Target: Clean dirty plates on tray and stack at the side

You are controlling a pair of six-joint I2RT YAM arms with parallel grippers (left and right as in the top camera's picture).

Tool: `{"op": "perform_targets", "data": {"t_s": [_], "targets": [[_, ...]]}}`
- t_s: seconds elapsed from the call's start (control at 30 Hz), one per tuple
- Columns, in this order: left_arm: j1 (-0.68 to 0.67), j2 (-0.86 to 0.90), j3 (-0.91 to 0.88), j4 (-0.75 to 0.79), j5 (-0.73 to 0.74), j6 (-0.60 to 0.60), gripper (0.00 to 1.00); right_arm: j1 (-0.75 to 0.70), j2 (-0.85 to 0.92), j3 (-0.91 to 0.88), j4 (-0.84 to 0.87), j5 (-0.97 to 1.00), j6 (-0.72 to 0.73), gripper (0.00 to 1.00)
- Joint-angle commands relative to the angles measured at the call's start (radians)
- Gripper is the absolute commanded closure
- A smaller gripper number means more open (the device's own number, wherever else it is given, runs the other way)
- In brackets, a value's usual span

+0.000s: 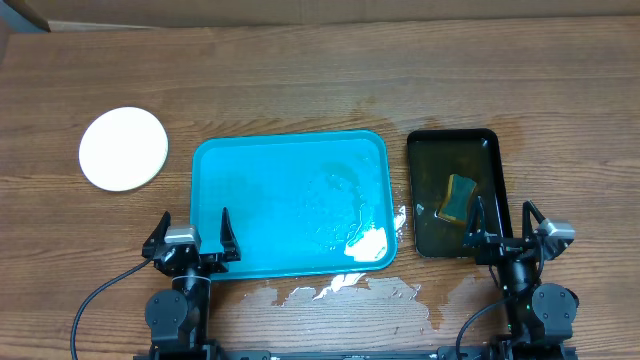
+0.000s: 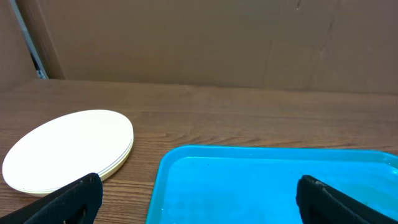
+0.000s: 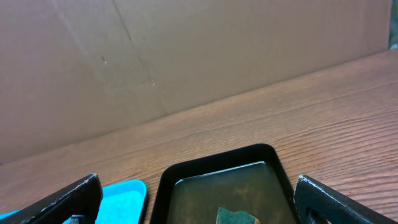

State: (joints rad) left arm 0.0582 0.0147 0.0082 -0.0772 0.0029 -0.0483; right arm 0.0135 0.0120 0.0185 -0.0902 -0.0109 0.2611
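The plates (image 1: 123,148) lie in one stack on the wood table, left of the tray; in the left wrist view the stack (image 2: 69,150) shows white on top with a pale yellow-green rim at its edge. The teal-blue tray (image 1: 230,180) lies in the middle, wet, with white glare (image 1: 368,243) at its front right corner; it also shows in the left wrist view (image 2: 186,163). My left gripper (image 1: 191,238) is open and empty at the tray's front left corner. My right gripper (image 1: 505,226) is open and empty at the front of the black tray.
A small black tray (image 1: 425,150) holds dark water and a green-yellow sponge (image 1: 459,196), right of the teal tray. Water puddles (image 1: 340,288) lie on the table before the teal tray. A brown cardboard wall (image 2: 205,37) stands behind the table.
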Motion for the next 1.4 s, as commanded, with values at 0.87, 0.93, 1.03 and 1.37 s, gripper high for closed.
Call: {"op": "perform_targets", "data": {"t_s": [0.87,0.93,1.03,1.37], "targets": [[-0.006,-0.011,-0.003,-0.001,-0.003,0.019,0.0,-0.003,-0.009,-0.01,0.01,-0.051,-0.181,0.0],[-0.006,-0.011,-0.003,-0.001,-0.003,0.019,0.0,-0.003,-0.009,-0.01,0.013,-0.082,-0.282,0.0],[-0.006,-0.011,-0.003,0.0,-0.003,0.019,0.0,-0.003,-0.009,-0.01,0.013,-0.089,-0.379,0.0],[-0.006,-0.011,-0.003,0.0,-0.003,0.019,0.0,-0.003,-0.009,-0.01,0.014,-0.087,-0.426,0.0]]}}
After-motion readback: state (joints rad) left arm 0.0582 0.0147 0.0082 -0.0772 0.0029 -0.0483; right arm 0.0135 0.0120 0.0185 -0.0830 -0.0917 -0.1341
